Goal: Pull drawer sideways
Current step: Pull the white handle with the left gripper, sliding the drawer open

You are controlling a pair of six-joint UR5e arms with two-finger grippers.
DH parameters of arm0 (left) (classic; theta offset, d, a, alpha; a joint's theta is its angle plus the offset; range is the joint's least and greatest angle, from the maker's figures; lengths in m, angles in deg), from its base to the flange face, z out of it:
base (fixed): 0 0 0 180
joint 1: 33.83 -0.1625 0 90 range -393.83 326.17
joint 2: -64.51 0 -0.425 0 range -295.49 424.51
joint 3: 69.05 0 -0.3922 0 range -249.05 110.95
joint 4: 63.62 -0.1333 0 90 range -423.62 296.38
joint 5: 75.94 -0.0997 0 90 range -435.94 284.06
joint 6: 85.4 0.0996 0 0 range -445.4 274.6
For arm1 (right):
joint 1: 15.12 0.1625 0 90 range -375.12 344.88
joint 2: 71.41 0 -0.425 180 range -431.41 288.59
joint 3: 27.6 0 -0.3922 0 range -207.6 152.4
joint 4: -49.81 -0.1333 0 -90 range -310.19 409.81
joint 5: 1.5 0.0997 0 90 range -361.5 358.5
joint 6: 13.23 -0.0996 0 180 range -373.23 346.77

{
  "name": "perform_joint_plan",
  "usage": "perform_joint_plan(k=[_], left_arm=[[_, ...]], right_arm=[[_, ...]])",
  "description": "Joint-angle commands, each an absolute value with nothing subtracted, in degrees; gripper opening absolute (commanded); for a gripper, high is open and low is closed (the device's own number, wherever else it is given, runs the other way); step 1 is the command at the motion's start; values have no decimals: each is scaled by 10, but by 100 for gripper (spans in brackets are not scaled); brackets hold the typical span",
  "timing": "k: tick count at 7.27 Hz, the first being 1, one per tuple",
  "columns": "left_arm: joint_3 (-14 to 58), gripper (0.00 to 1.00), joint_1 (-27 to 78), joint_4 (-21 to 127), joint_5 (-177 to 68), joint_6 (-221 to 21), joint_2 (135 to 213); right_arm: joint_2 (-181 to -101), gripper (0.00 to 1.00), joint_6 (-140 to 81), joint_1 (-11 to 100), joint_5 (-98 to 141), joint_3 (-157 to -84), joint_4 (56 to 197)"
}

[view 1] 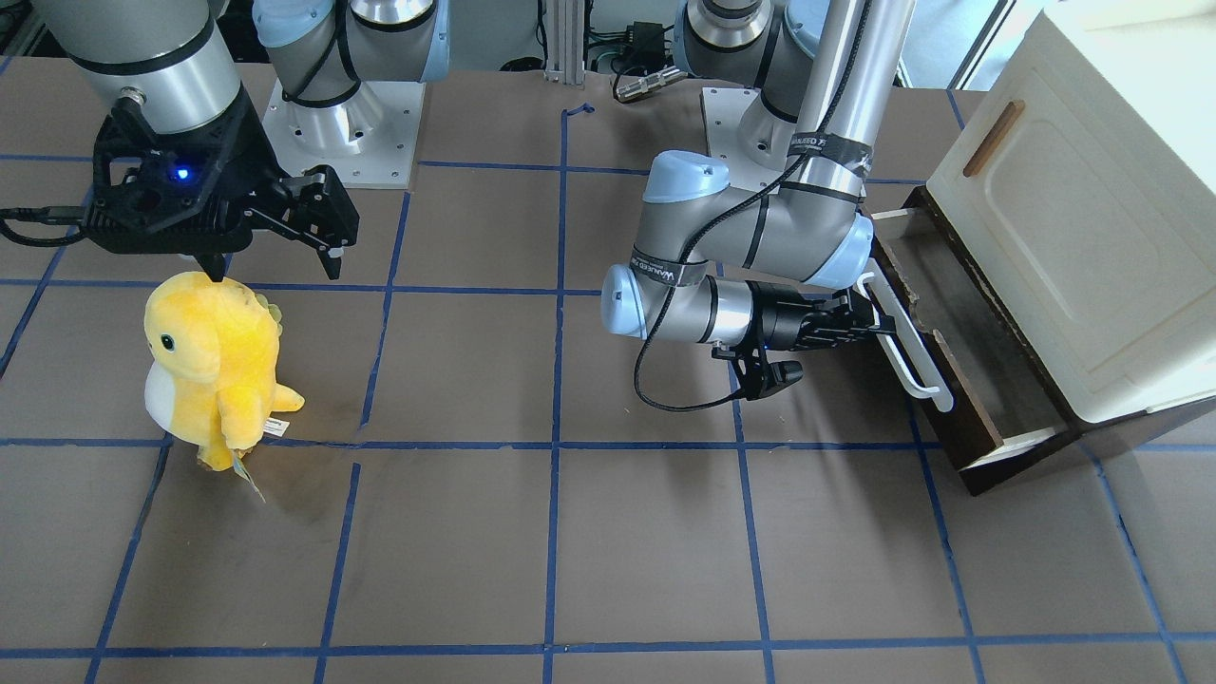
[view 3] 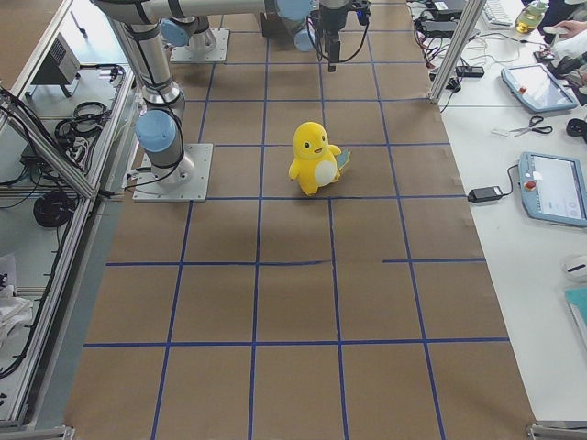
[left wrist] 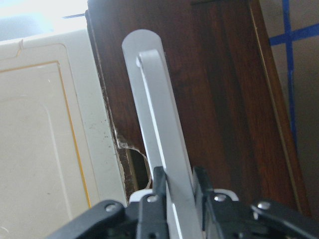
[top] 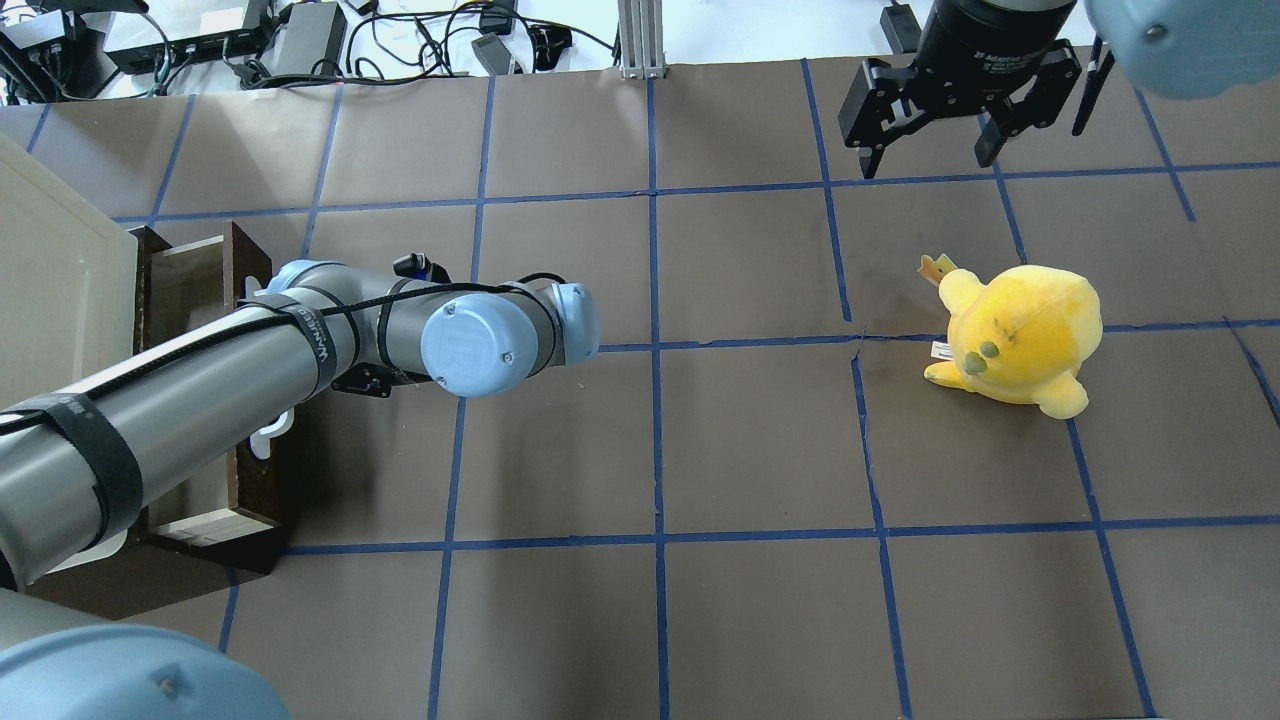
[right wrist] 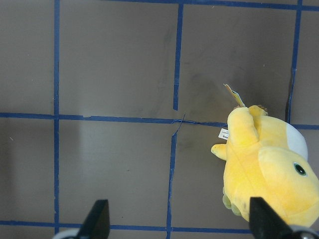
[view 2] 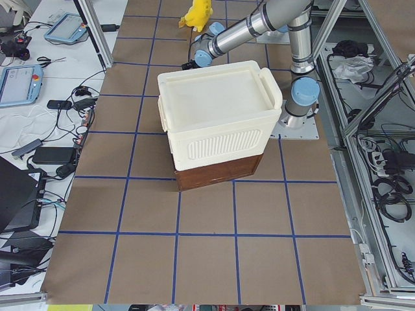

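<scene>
The drawer (view 1: 959,313) stands pulled out sideways from under the cream cabinet (view 1: 1073,237); its dark brown front carries a long white bar handle (view 1: 907,347). My left gripper (view 1: 879,323) is shut on that handle near its middle. In the left wrist view the fingers (left wrist: 159,184) pinch the white bar (left wrist: 159,124) against the dark front (left wrist: 219,99). From overhead my left arm hides the gripper; the drawer (top: 190,280) shows under it. My right gripper (view 1: 275,266) is open and empty, hovering far away; it also shows overhead (top: 925,160).
A yellow plush toy (view 1: 209,366) stands on the brown table on my right side, just below the right gripper; it also shows overhead (top: 1020,335) and in the right wrist view (right wrist: 269,164). Blue tape lines grid the table. The cabinet (top: 50,280) sits at the left table end.
</scene>
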State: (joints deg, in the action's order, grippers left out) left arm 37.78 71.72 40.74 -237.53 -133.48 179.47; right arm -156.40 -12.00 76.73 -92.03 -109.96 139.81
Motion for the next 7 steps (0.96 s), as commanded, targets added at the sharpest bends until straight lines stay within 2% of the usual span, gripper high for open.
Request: perform_joint_plan(k=[1, 7], left_arm=[[374, 13, 721, 407, -2375, -1333, 1796], [365, 13, 748, 407, -2374, -1331, 1796]], right_arm=[[-1564, 100, -119, 767, -920, -1100, 1398], [-1564, 100, -120, 767, -920, -1100, 1398]])
